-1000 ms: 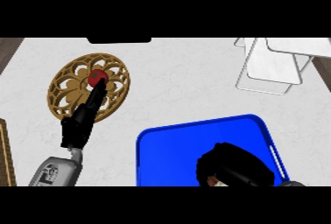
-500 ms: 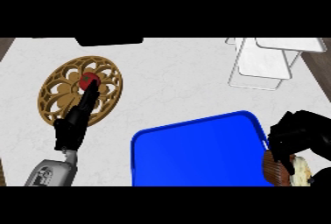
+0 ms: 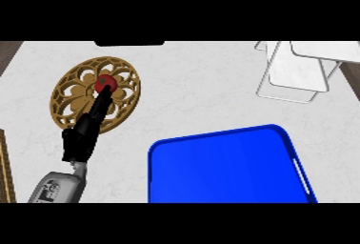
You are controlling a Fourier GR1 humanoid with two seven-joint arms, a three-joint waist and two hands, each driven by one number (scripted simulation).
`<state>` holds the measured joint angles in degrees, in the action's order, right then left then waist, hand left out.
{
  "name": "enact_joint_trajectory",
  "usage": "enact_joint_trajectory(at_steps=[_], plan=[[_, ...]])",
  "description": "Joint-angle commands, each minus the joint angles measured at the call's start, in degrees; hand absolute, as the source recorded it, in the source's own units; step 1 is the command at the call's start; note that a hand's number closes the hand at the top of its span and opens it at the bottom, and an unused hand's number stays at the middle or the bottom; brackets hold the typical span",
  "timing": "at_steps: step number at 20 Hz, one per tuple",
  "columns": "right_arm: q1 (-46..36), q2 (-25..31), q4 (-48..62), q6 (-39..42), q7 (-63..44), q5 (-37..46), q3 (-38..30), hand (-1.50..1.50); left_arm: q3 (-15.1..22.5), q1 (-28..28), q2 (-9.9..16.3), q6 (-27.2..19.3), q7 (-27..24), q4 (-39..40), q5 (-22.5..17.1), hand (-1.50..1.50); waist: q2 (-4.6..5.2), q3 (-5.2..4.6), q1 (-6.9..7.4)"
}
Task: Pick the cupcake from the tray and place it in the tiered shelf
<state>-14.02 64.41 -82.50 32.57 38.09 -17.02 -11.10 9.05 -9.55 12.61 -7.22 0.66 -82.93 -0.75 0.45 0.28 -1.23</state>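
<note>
The blue tray (image 3: 225, 167) lies at the lower middle of the counter, and nothing shows on its surface. No cupcake is visible anywhere. At the upper right stands the white wire tiered shelf (image 3: 295, 71), with bare white panels. My left hand (image 3: 83, 138) rises from the lower left with straight fingers, their tips reaching over a round golden openwork plate (image 3: 74, 102). My right hand is out of view.
A small red object (image 3: 105, 82) sits on the golden plate just past my left fingertips. A black object (image 3: 130, 43) lies at the counter's far edge. A wooden strip (image 3: 6, 167) runs along the left edge.
My right hand, which was curled round the cupcake at the tray's right side, has left the view with it. The view has shifted slightly. The left hand stays in place.
</note>
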Motion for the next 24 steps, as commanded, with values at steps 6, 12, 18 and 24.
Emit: enact_joint_trajectory(at_steps=[6,12,18,24], plan=[[-7.9,9.6,20.3,16.3,7.4,-7.1,-4.8,1.5,0.5,-2.3,0.0,2.2,0.4,0.9,0.0,0.0,0.33,-0.17,3.35],[-16.8,10.0,27.4,14.4,3.3,-7.4,-2.4,1.5,2.5,-2.7,-2.0,2.1,-0.7,2.1,1.2,0.0,0.75,-0.19,5.33],[-23.6,7.3,29.8,11.2,5.4,-3.4,0.7,1.5,0.9,-5.8,-1.5,2.5,2.8,1.0,0.4,0.0,0.6,-0.12,5.47],[-30.5,1.2,32.2,3.4,8.0,3.6,5.7,1.5,3.0,-3.2,-2.7,2.8,1.3,1.0,1.7,0.0,0.56,-0.17,5.43]])
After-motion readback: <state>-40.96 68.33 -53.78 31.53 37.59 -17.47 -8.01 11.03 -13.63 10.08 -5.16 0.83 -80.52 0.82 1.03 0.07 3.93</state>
